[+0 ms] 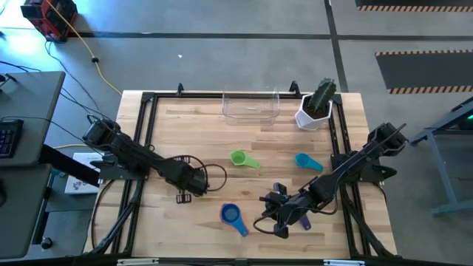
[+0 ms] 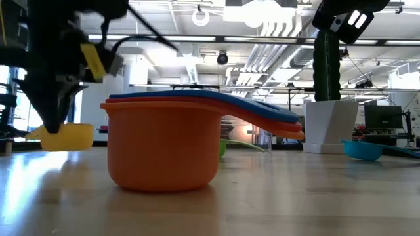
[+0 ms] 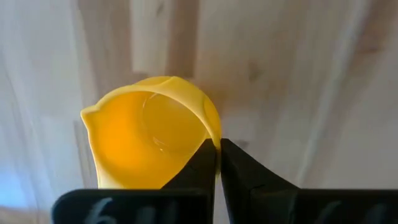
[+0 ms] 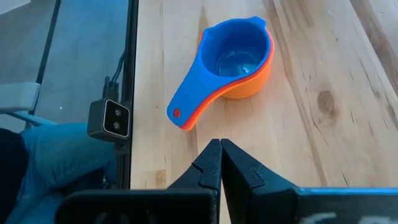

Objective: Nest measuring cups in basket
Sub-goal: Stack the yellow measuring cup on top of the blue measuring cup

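Note:
My left gripper [image 3: 217, 149] is shut on the yellow cup [image 3: 149, 134] left of the table's middle; in the high view the gripper [image 1: 186, 192] hides the cup. A blue cup nested in an orange cup [image 4: 239, 59] stands near the near edge [image 1: 233, 216]. My right gripper [image 4: 219, 152] is shut and empty, just right of that stack [image 1: 264, 218]. The purple cup [image 1: 304, 220] lies under the right arm. The green cup [image 1: 242, 159] and teal cup [image 1: 306, 162] lie mid-table. The clear basket [image 1: 251, 106] stands at the far edge. A red cup shows between the blue and orange cups. My left gripper pinches the yellow cup's rim wall [image 3: 213, 135], one finger inside the bowl and one outside. The fingers [image 2: 56, 121] come from above, pointing down. The cup [image 2: 65, 136] hangs tilted below them, and seems just clear of the table.
A white pot with a green cactus [image 1: 316, 107] stands right of the basket at the far edge. Dark rails [image 1: 144, 133] run along the table's left and right sides. Bare wood lies between the basket and the green and teal cups.

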`<state>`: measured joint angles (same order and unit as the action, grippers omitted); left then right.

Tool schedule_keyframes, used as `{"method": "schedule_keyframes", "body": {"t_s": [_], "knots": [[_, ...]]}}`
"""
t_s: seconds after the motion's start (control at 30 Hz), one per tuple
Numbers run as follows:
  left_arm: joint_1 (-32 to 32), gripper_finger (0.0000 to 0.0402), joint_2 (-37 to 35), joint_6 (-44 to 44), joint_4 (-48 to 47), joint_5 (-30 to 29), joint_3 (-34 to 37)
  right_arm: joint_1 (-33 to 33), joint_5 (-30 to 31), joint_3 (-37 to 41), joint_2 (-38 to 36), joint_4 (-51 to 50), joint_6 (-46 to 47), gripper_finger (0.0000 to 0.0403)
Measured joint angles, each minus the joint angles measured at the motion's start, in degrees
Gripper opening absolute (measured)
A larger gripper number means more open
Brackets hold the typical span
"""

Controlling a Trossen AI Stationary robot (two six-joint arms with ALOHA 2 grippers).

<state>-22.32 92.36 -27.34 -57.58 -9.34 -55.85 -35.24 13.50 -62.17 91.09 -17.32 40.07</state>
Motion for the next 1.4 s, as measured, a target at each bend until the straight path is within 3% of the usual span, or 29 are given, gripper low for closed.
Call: {"method": "schedule_keyframes", "body": {"t_s": [0.3, 0.63, 0.83, 1.03, 1.2, 1.4], "knots": [[-7.4, 0.0002, 0.0, 4.0, 0.4, -1.6, -10.5, 0.0, 0.0, 0.0, 0.0, 0.0, -3.5, 0.0], [-14.6, 0.0001, 0.0, 19.5, 2.6, -4.9, -21.3, 0.0, 0.0, 0.0, 0.0, 2.9, -25.5, 0.0], [-16.1, 0.0004, 0.0, 34.0, 8.6, -4.8, -25.0, 0.3, 0.0, 0.0, 0.0, 8.1, -41.9, 0.0], [-15.9, 0.0005, 0.0, 46.6, 15.2, -1.8, -26.5, 1.2, 0.1, 0.0, 0.0, 14.3, -52.5, 0.0], [-15.5, 0.0006, 0.0, 46.7, 15.4, -0.7, -26.8, 1.5, -0.1, 0.0, 0.0, 16.3, -55.6, 0.0], [-15.6, 0.0007, 0.0, 45.7, 16.6, 6.0, -26.8, 1.5, -2.0, 0.0, 0.0, 18.1, -57.1, 0.0]]}}
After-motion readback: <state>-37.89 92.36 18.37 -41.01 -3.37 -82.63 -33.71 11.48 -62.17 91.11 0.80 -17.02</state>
